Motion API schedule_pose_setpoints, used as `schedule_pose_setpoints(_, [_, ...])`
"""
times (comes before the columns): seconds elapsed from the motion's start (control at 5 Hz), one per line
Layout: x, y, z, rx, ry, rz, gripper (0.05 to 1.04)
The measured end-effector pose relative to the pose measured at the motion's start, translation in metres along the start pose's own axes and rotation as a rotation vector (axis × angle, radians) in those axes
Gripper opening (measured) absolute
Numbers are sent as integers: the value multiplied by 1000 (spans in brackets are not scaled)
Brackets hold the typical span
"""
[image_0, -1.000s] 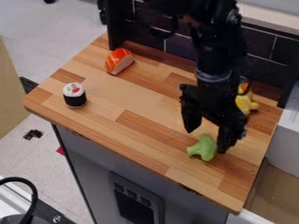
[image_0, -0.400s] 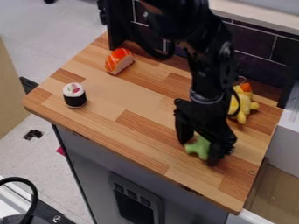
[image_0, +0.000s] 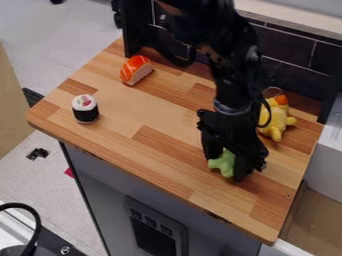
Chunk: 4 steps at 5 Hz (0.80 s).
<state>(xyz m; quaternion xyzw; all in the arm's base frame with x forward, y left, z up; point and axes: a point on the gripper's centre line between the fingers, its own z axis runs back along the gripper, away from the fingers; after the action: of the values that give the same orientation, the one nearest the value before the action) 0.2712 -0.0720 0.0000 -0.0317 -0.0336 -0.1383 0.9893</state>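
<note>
Wood ctr (image_0: 157, 117): gripper (image_0: 226, 168) w/ green toy (image_0: 226, 162) btwn fingers (image_0: 244, 167), yellow plush (image_0: 275, 120) nr.

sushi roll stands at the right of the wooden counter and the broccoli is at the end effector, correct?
Wrong side: the camera view shows the sushi roll at the left of the wooden counter; the broccoli is at the end effector.

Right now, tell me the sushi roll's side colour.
Black, below the sushi roll's white top; the camera view shows it.
</note>
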Motion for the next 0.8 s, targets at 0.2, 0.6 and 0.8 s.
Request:
schedule_pose_setpoints(0.2, [-1,1,1,-8,23,2,691])
schedule_pose_setpoints(0.6, [-3,-3,34,-83,84,41,691])
schedule_pose_setpoints(0.8, [5,4,62,-116,72,86,691])
